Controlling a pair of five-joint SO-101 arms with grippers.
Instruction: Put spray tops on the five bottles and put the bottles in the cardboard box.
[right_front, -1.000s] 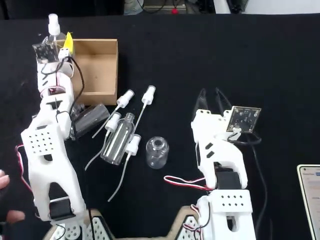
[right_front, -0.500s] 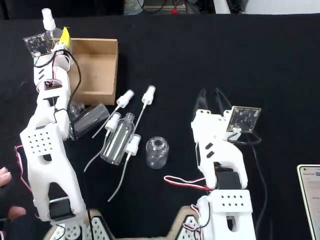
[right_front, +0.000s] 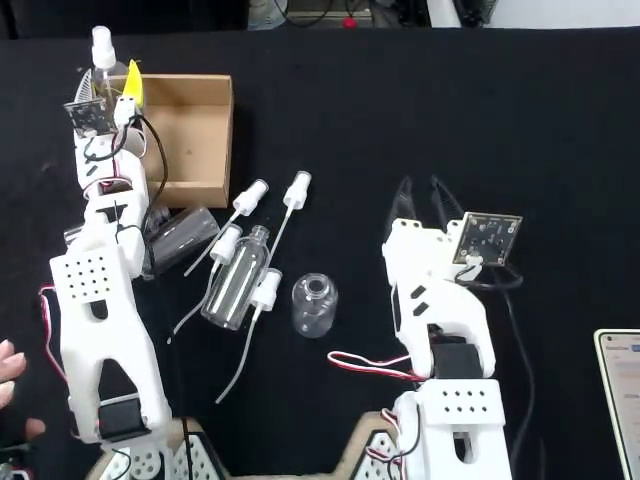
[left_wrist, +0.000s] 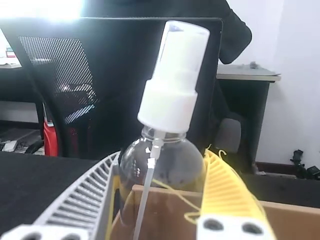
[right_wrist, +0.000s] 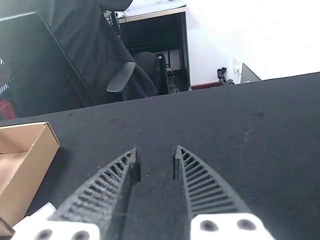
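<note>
Clamping a capped bottle (right_front: 104, 60), the left tool (right_front: 112, 88) in the high view sits at the cardboard box's (right_front: 195, 150) far outer corner. Loose bottles (right_front: 237, 278) and spray tops (right_front: 250, 195) lie on the surface (right_front: 400, 100) between both tools. The right tool (right_front: 420, 200) is slightly apart, holding nothing.

Left wrist view: both fingers (left_wrist: 220, 185) grip the bottle, with the box wall just beyond.

Right wrist view: the tool is just apart over the surface.

No text can be read; the screen (right_front: 618, 400) at the table's edge carries print too small to make out.
</note>
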